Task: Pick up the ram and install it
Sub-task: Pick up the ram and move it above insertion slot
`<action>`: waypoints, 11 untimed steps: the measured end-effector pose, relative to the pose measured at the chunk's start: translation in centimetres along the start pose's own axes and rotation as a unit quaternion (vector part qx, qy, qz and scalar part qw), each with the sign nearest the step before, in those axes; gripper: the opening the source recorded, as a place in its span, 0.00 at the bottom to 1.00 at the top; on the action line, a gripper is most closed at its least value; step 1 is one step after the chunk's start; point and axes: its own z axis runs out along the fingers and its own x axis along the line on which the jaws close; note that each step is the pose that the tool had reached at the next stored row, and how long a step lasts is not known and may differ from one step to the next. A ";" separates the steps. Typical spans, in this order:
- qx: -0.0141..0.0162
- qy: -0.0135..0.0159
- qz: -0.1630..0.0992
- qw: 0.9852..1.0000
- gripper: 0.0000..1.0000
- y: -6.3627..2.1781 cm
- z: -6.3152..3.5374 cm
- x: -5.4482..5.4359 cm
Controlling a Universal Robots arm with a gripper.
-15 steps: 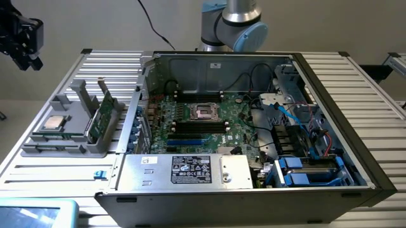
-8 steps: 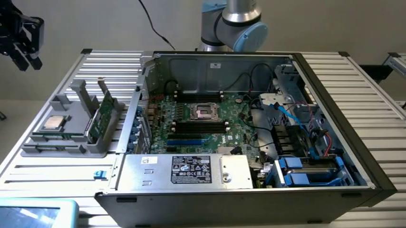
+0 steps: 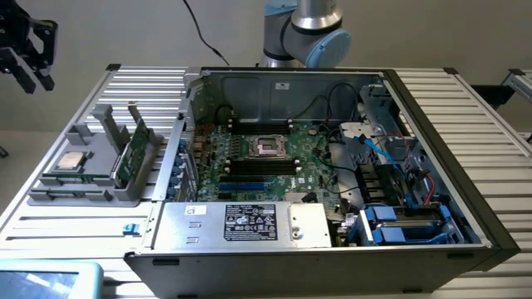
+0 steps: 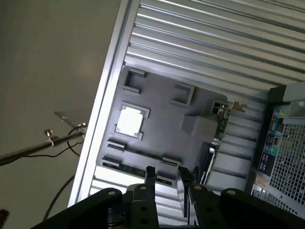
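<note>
Green ram (image 3: 133,154) stood, seemingly on edge, along the holder's (image 3: 83,194) front edge, so my spread, empty gripper (image 3: 32,78) needed squaring to it.

**A robot assembly lab bench**

I work at a slatted aluminium table (image 3: 490,143) where an open desktop computer case (image 3: 249,268) bares its motherboard (image 3: 314,152). A grey parts fixture (image 3: 101,163) sits beside it. My arm's base (image 3: 303,28) stands behind, against a plain wall (image 3: 124,31).
</note>
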 end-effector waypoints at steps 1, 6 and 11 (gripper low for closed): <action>0.000 0.000 -0.009 1.000 0.32 0.00 0.00 0.0; -0.002 0.002 -0.053 0.999 0.32 -0.01 0.18 0.0; -0.003 0.005 -0.098 0.995 0.32 0.00 0.31 0.1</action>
